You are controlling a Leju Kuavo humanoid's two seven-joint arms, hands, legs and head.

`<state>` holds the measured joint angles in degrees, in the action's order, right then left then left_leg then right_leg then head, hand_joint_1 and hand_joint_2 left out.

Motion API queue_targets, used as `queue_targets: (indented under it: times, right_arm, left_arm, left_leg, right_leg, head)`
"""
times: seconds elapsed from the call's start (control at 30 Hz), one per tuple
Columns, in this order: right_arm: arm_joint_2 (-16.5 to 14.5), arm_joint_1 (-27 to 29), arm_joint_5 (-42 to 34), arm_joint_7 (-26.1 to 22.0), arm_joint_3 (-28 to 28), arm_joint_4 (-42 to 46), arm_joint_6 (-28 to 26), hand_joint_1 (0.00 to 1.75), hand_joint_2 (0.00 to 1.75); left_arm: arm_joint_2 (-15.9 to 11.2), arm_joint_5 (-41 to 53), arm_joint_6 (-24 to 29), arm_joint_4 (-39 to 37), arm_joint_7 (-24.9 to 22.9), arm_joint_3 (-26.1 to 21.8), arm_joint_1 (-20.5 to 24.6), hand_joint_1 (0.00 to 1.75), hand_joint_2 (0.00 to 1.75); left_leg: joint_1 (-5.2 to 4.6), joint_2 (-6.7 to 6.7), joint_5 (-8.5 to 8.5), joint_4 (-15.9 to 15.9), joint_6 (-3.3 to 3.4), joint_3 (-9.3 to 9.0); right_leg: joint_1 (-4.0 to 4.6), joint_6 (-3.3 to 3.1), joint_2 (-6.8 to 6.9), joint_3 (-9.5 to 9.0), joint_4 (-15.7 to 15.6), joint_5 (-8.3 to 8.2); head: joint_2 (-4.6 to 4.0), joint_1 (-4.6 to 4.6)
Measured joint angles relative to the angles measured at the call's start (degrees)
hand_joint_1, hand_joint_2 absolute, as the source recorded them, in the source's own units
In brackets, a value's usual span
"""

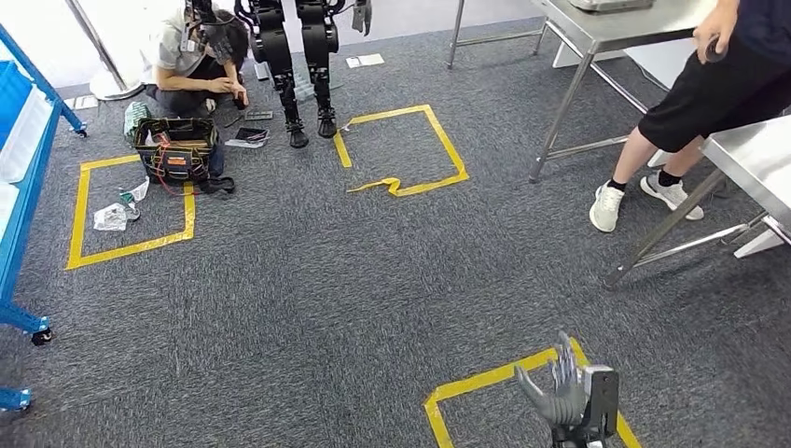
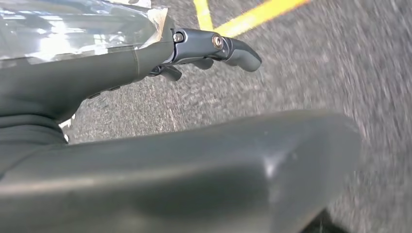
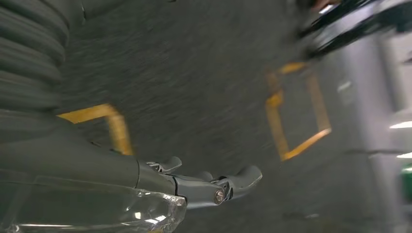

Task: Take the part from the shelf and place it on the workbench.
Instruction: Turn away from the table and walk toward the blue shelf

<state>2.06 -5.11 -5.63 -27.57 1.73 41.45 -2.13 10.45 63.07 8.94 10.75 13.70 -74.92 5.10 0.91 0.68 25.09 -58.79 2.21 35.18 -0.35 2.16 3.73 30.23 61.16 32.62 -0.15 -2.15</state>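
Part: cannot tell where it is or which way its long axis runs. In the left wrist view a clear glossy sheet (image 2: 73,29) lies along the left hand (image 2: 97,77), beside its dark fingers (image 2: 214,46); cannot tell if it wraps anything. The fingers reach out nearly straight and the thick thumb crosses the foreground; cannot tell whether this hand holds a thing.

Right hand (image 1: 560,392) is low in the head view, raised, fingers pointing up and apart, nothing in it. It hangs over the corner of a yellow tape square (image 1: 485,381) on the grey carpet (image 1: 308,308). In the right wrist view a clear curved piece (image 3: 97,208) sits against it.

Steel workbench (image 1: 756,154) is at the right edge, well apart from the hand. A standing person (image 1: 709,103) in black shorts is just beside its near corner, between it and a second steel table (image 1: 606,28). Blue shelf (image 1: 19,187) runs along the left edge. A crouching person (image 1: 187,56), a tool bag (image 1: 175,147) and another robot's legs (image 1: 298,56) are at the far side.
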Motion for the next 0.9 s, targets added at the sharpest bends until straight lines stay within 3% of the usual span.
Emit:
queue_targets:
  times: [0.03,0.07,0.13,0.17,0.2,0.27,0.33,0.4,0.43,0.5,0.53,0.57,0.63,0.67,0.7,0.8,0.87,0.9]
  right_arm:
    - [0.0,-0.3,1.0,1.3,1.5,-3.6,-1.3,0.00,1.75]
    - [0.0,-0.5,1.9,3.1,2.7,-6.8,-2.7,0.00,1.75]
    - [-0.1,-0.5,3.7,7.4,4.4,-12.4,-4.9,0.00,1.75]
    - [-0.2,-0.5,4.6,9.8,4.9,-14.7,-5.9,0.00,1.75]
    - [-0.3,-0.5,5.5,12.1,5.2,-16.7,-6.7,0.00,1.75]
    - [-0.6,-0.4,7.1,16.2,5.5,-20.0,-7.8,0.00,1.75]
    - [-0.7,-0.2,8.1,18.7,5.6,-22.5,-8.4,0.00,1.75]
    - [-0.9,0.1,9.1,20.6,5.6,-24.2,-9.0,0.00,1.75]
    - [-1.0,0.2,10.0,22.0,5.6,-24.8,-9.3,0.00,1.75]
    - [-1.2,0.5,12.2,25.3,5.4,-26.0,-10.0,0.00,1.75]
    - [-1.2,0.8,13.4,26.9,5.1,-26.6,-10.4,0.00,1.75]
    - [-1.2,1.4,14.6,28.1,4.7,-27.1,-10.9,0.00,1.75]
    - [-1.2,2.3,16.6,29.7,3.7,-28.0,-11.9,0.00,1.75]
    - [-1.3,2.5,17.1,30.0,3.3,-28.4,-12.1,0.00,1.75]
    - [-1.4,2.5,17.4,30.2,2.9,-28.6,-12.3,0.00,1.75]
    - [-1.6,2.5,17.7,30.5,2.2,-29.1,-12.5,0.00,1.75]
    - [-1.6,2.4,17.7,30.6,1.9,-29.3,-12.5,0.00,1.75]
    - [-1.7,2.4,17.7,30.7,1.7,-29.4,-12.5,0.00,1.75]
  left_arm:
    - [0.0,-0.1,0.2,0.0,0.0,0.0,0.1,0.00,0.00]
    - [0.0,-0.1,0.3,0.0,0.1,0.0,0.1,0.00,0.00]
    - [0.0,-0.1,0.6,0.0,0.1,-0.1,0.0,0.00,0.00]
    - [0.0,-0.1,0.6,0.0,0.1,-0.1,-0.1,0.00,0.00]
    - [0.0,-0.1,0.7,0.0,0.1,-0.1,-0.1,0.00,0.00]
    - [-0.1,0.1,0.7,0.0,0.1,-0.1,-0.1,0.00,0.00]
    - [-0.2,0.4,0.6,0.0,0.0,-0.1,-0.2,0.00,0.00]
    - [-0.2,0.6,0.6,0.0,0.0,-0.1,-0.3,0.00,0.00]
    - [-0.2,0.8,0.5,0.0,0.0,-0.1,-0.3,0.00,0.00]
    - [-0.3,1.3,0.2,0.0,0.0,0.0,-0.3,0.00,0.00]
    - [-0.3,1.6,0.1,0.0,0.0,0.1,-0.3,0.00,0.00]
    - [-0.4,1.9,-0.1,0.0,0.0,0.1,-0.2,0.00,0.00]
    - [-0.4,2.2,-0.3,0.0,0.0,0.2,-0.3,0.00,0.00]
    - [-0.5,2.3,-0.3,0.0,0.0,0.2,-0.3,0.00,0.00]
    - [-0.5,2.3,-0.3,0.0,0.0,0.2,-0.3,0.00,0.00]
    - [-0.7,2.3,-0.3,0.0,0.0,0.2,-0.2,0.00,0.00]
    - [-0.8,2.3,-0.3,0.0,0.0,0.3,-0.1,0.00,0.00]
    - [-0.8,2.3,-0.3,0.0,0.0,0.4,-0.1,0.00,0.00]
  left_leg:
    - [-0.04,-0.76,-0.17,0.0,0.30,0.22]
    - [-0.10,-1.64,-0.32,0.0,0.53,0.47]
    - [-0.23,-3.48,-0.60,0.0,0.71,0.89]
    - [-0.26,-4.36,-0.73,0.0,0.66,1.00]
    - [-0.26,-5.16,-0.85,-0.1,0.54,1.05]
    - [-0.34,-6.63,-1.12,-0.1,0.07,1.12]
    - [-0.48,-7.73,-1.42,-0.1,-0.57,1.27]
    - [-0.41,-8.52,-1.79,0.2,-1.28,1.45]
    - [-0.40,-7.86,-1.60,-0.1,-1.52,1.67]
    - [-0.52,-4.73,0.77,-3.1,-1.82,3.08]
    - [-0.59,-2.83,2.92,-6.4,-1.90,4.44]
    - [-0.59,-1.78,5.12,-10.3,-2.04,6.04]
    - [-0.50,-1.05,7.53,-15.9,-2.25,8.06]
    - [-0.46,-0.84,7.18,-15.8,-2.29,7.51]
    - [-0.42,-0.49,6.02,-13.6,-2.28,5.86]
    - [-0.69,2.96,2.66,-2.7,-1.79,-1.01]
    - [-1.14,3.85,2.52,-0.2,-1.11,-2.24]
    - [-1.23,3.04,2.33,-0.1,-0.70,-2.11]
  right_leg:
    - [-0.14,-0.18,-1.97,1.72,3.7,1.75]
    - [-0.20,-0.33,-2.99,3.77,7.9,3.45]
    - [-0.23,-0.12,-3.58,6.47,13.0,4.89]
    - [-0.31,0.29,-3.69,6.23,12.1,4.16]
    - [-0.43,0.78,-3.97,4.79,8.9,2.60]
    - [-0.70,1.35,-6.12,0.90,0.4,-0.83]
    - [-0.56,0.82,-7.57,-0.85,-3.4,-2.36]
    - [-0.27,-0.12,-6.68,-0.99,-3.4,-2.76]
    - [-0.31,-0.55,-6.11,-1.10,-3.5,-3.01]
    - [-0.53,-1.57,-4.67,-1.04,-3.8,-3.44]
    - [-0.45,-1.88,-3.79,-0.98,-3.8,-3.50]
    - [-0.30,-2.10,-2.86,-0.86,-3.8,-3.50]
    - [-0.07,-2.16,-0.93,-0.62,-3.8,-3.47]
    - [-0.03,-2.16,-0.11,-0.53,-3.8,-3.47]
    - [-0.03,-2.15,0.59,-0.53,-3.8,-3.46]
    - [0.35,-1.88,2.22,-0.79,-3.7,-3.29]
    - [0.77,-1.49,3.26,-0.98,-3.6,-3.15]
    - [0.83,-1.29,3.86,-1.11,-3.7,-3.11]
  head:
    - [0.00,-0.14]
    - [0.00,-0.17]
    - [0.00,-0.19]
    - [0.00,-0.18]
    - [0.00,-0.18]
    - [0.00,-0.22]
    - [0.00,-0.18]
    - [0.00,-0.04]
    - [0.00,0.05]
    - [0.00,0.42]
    - [0.00,0.59]
    - [0.00,0.72]
    - [0.00,0.74]
    - [0.00,0.78]
    - [0.00,0.80]
    - [0.00,0.84]
    - [0.00,0.74]
    - [0.00,0.69]
